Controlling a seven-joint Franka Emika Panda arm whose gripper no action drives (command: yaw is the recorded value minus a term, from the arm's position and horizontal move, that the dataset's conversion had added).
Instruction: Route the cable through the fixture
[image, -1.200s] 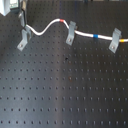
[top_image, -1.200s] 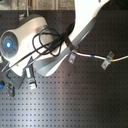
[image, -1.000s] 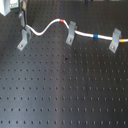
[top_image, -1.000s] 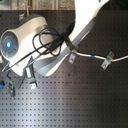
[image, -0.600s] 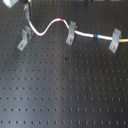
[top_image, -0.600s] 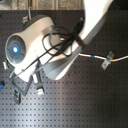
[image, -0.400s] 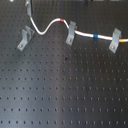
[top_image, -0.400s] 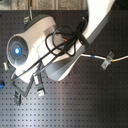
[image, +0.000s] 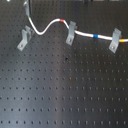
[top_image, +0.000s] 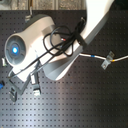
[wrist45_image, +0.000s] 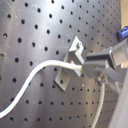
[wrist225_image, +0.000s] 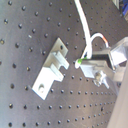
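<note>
Black perforated worktop (image: 65, 95) fills both exterior views, its holes in a regular grid. Three grey clips stand on it in a row in the first exterior view: one at the first exterior view's left (image: 24, 38), a middle one (image: 71, 33), and one at the first exterior view's right (image: 115, 40).

A white cable (image: 45, 28) comes down from the upper edge near the left clip, loops past it without sitting in it, rises to a red band (image: 61, 20), then passes through the middle clip. From there it runs on past a blue band (image: 96, 36) to the right clip and off toward the first exterior view's right edge.

In the second exterior view the arm's white body (top_image: 45, 47) covers most of the scene; only one clip (top_image: 105, 61) and a short run of cable with the blue band (top_image: 94, 56) show at the second exterior view's right.

The claw (wrist45_image: 83, 65) appears in both wrist views, its fingers (wrist225_image: 95, 62) pressed together on the cable, just beside the fixture (wrist45_image: 70, 67). In the second wrist view the cable (wrist225_image: 86, 22) curves left and down from the fingertips, with the fixture (wrist225_image: 52, 72) close by and no cable in its slot.
</note>
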